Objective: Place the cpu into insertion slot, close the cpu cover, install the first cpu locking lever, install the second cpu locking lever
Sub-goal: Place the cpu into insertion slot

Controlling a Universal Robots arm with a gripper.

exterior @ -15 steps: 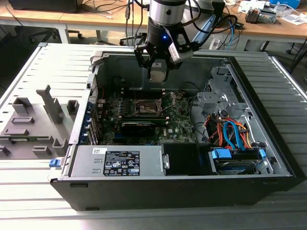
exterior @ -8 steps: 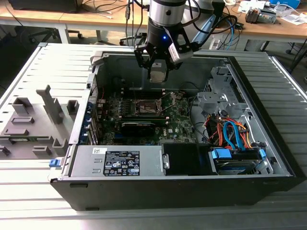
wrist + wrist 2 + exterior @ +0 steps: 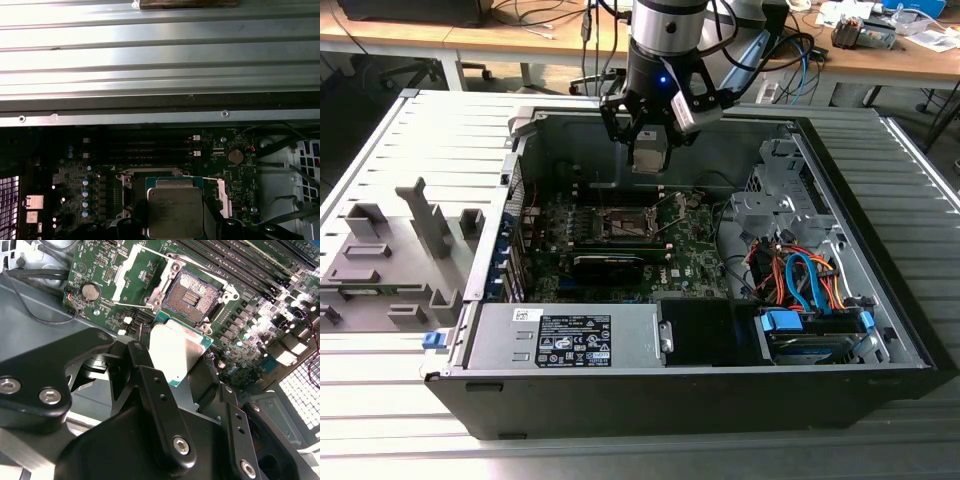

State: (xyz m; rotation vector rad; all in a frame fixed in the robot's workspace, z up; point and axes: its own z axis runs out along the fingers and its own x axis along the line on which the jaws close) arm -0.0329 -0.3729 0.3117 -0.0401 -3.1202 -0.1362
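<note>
The open computer case (image 3: 670, 400) is laid on its side on the slatted bench (image 3: 410, 400), with the motherboard (image 3: 690, 250) exposed. The insertion slot (image 3: 192, 295) is seen bare, and the cpu cover (image 3: 134, 277) stands swung open beside it. The cpu (image 3: 177, 352) is clamped by opposite edges between the fingers (image 3: 144, 362) of the gripper (image 3: 650, 155), clear above the board. The slot is judged to lie below the chip, just ahead of it. Being square, the chip has no long axis. Its metal face is turned towards the wrist, and its edges run roughly parallel to the slot's rim.
</note>
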